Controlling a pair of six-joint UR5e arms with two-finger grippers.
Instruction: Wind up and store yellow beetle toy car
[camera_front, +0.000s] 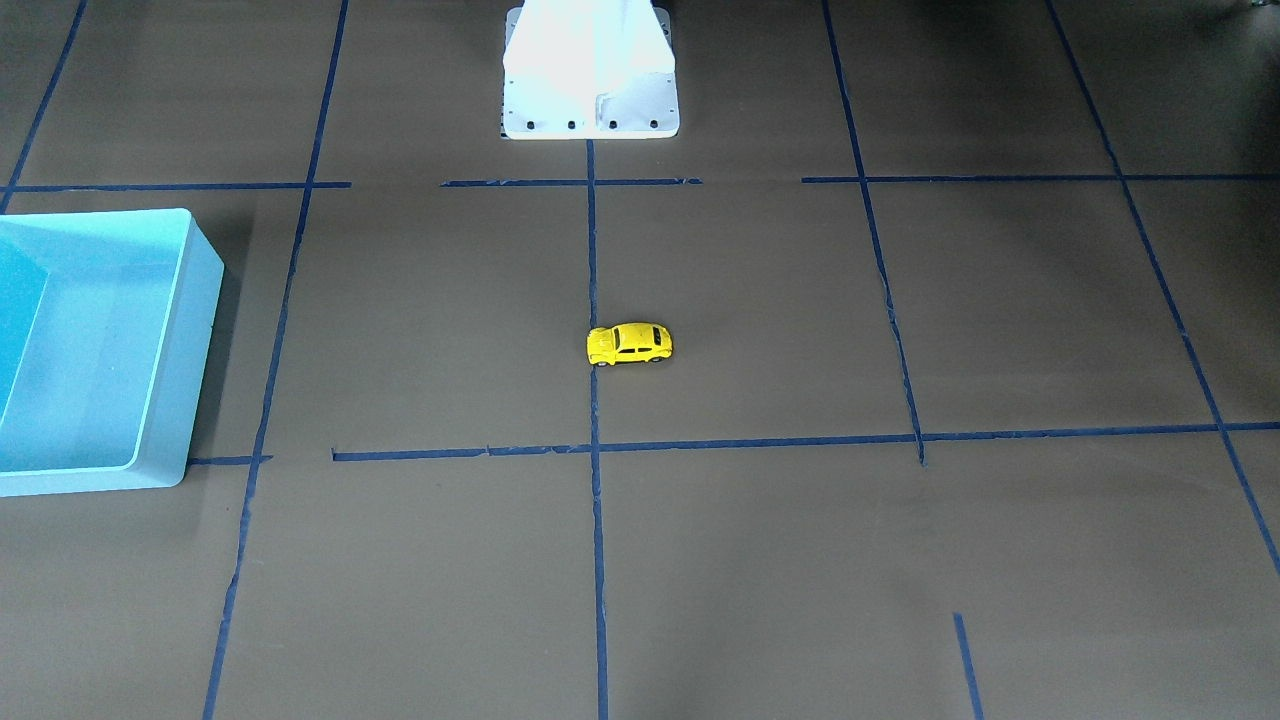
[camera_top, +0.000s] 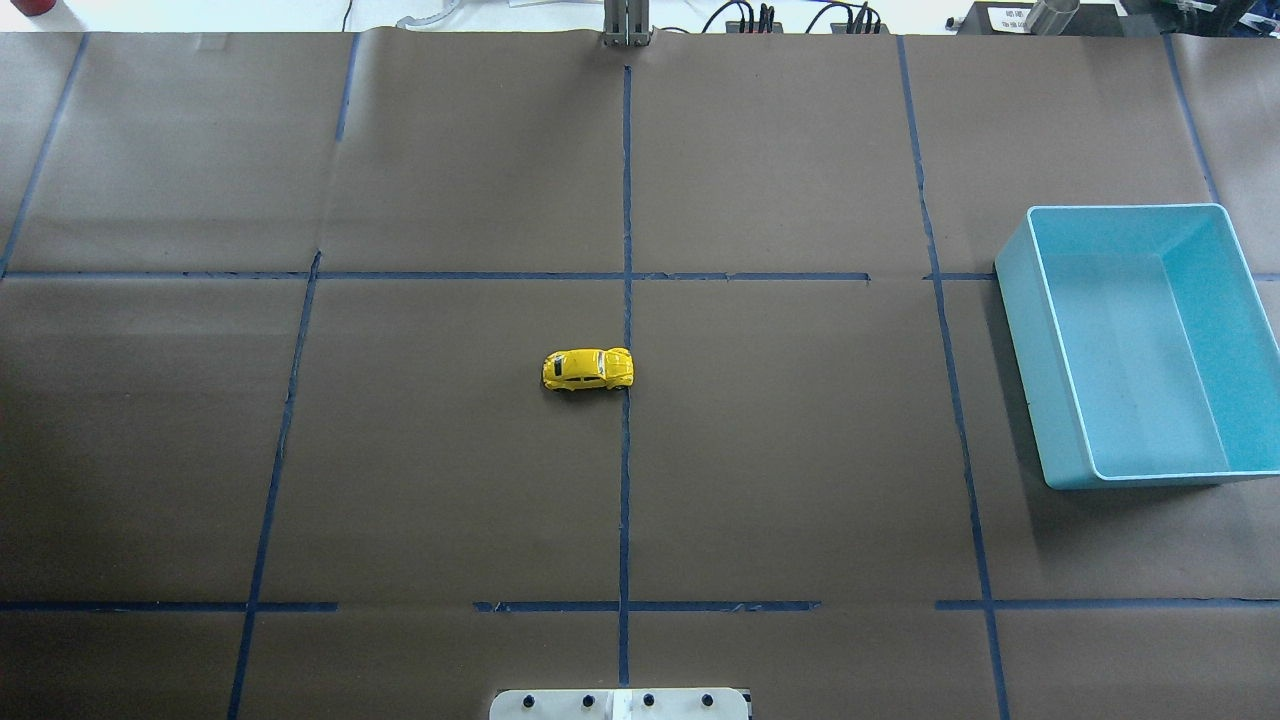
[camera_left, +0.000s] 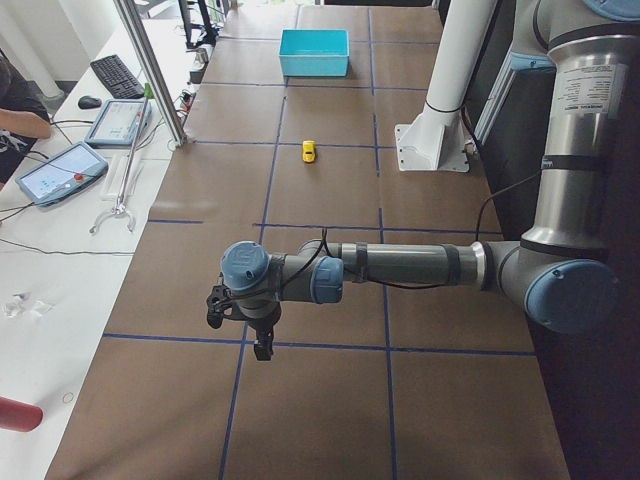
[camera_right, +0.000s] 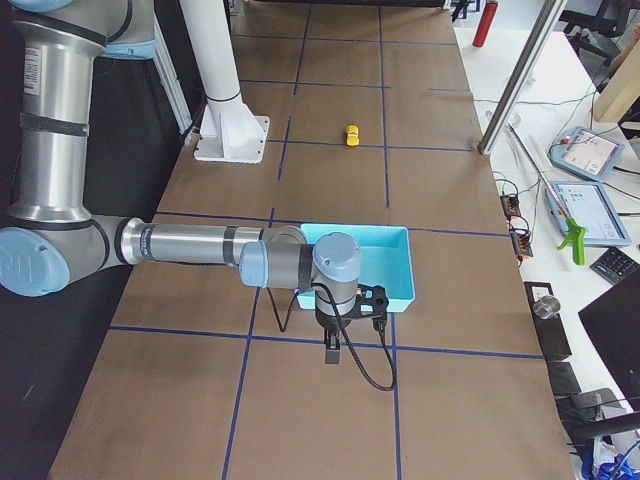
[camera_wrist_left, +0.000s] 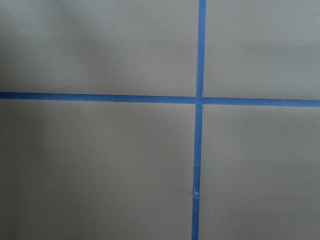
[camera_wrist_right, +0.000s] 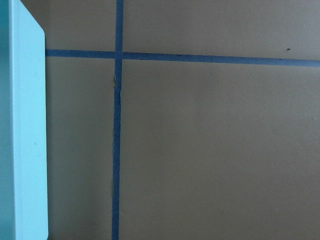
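Observation:
The yellow beetle toy car (camera_front: 629, 344) stands on its wheels at the middle of the table, beside the centre tape line; it also shows in the overhead view (camera_top: 588, 369) and both side views (camera_left: 309, 151) (camera_right: 352, 134). The light blue bin (camera_top: 1020, 330) stands empty at the robot's right side. My left gripper (camera_left: 262, 345) hangs above the table's left end, far from the car. My right gripper (camera_right: 332, 352) hangs just beyond the bin (camera_right: 400, 270), at the right end. I cannot tell whether either is open or shut.
Brown paper with blue tape lines (camera_wrist_left: 200, 100) covers the table. The robot's white base (camera_front: 590, 90) stands at the table's near edge. The bin's wall (camera_wrist_right: 25, 125) fills the right wrist view's left edge. Tablets and cables lie on the operators' side bench (camera_left: 60, 170).

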